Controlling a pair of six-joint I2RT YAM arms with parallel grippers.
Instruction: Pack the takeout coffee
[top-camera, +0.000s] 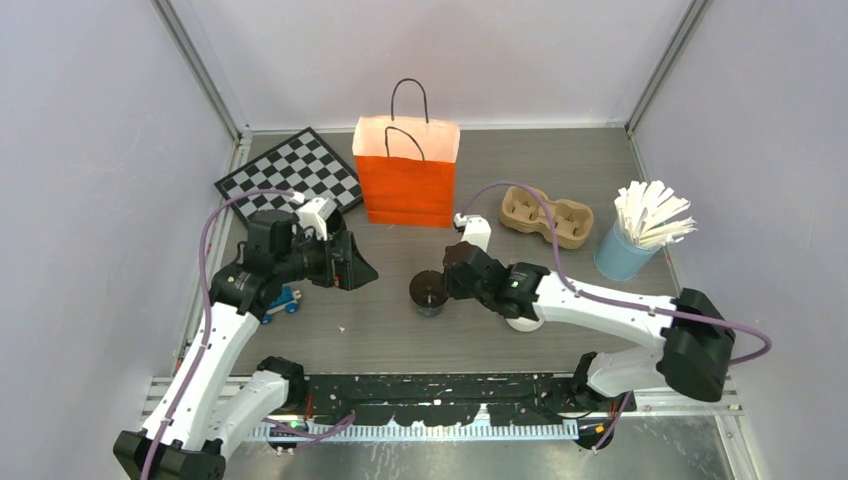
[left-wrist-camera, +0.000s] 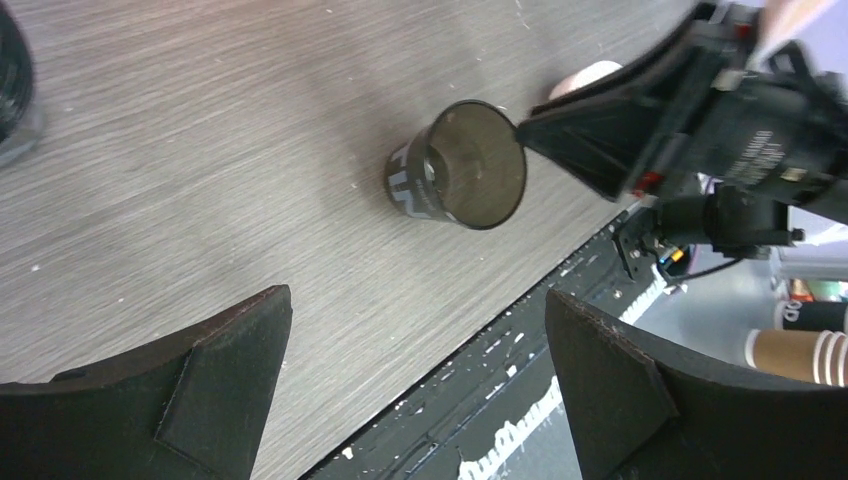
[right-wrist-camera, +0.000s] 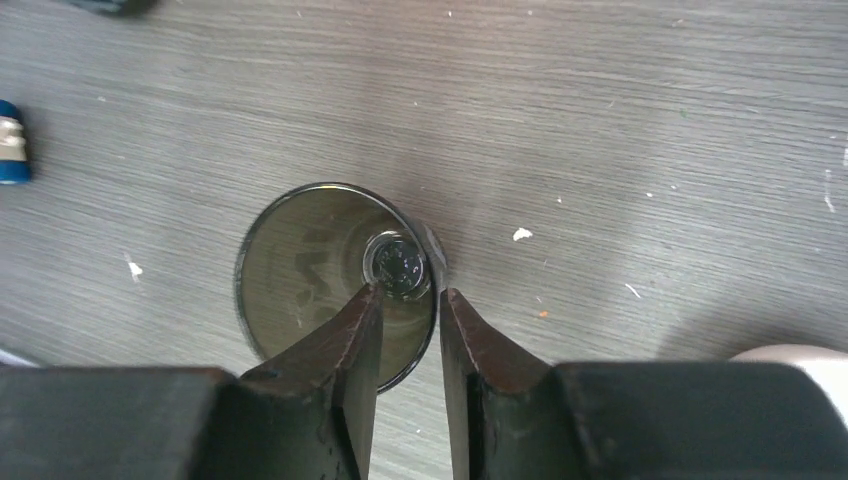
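Note:
No cup with a white sip lid shows in any view; the takeout coffee is out of view. A black lidless cup (top-camera: 428, 292) stands upright mid-table, also seen in the left wrist view (left-wrist-camera: 470, 165) and the right wrist view (right-wrist-camera: 300, 270). My right gripper (top-camera: 449, 283) (right-wrist-camera: 410, 292) hovers at the cup's right rim. Its jaws are a narrow gap apart, one finger over the inside and one outside, not clamped. My left gripper (top-camera: 352, 272) (left-wrist-camera: 420, 300) is wide open and empty, left of the cup. The orange paper bag (top-camera: 405, 185) stands open behind.
A loose flat white disc (top-camera: 525, 322) lies under my right arm. A cardboard cup carrier (top-camera: 546, 217) and a blue cup of white sticks (top-camera: 625, 250) are at the right. A checkerboard (top-camera: 290, 175) and a blue toy car (top-camera: 283, 302) are at the left.

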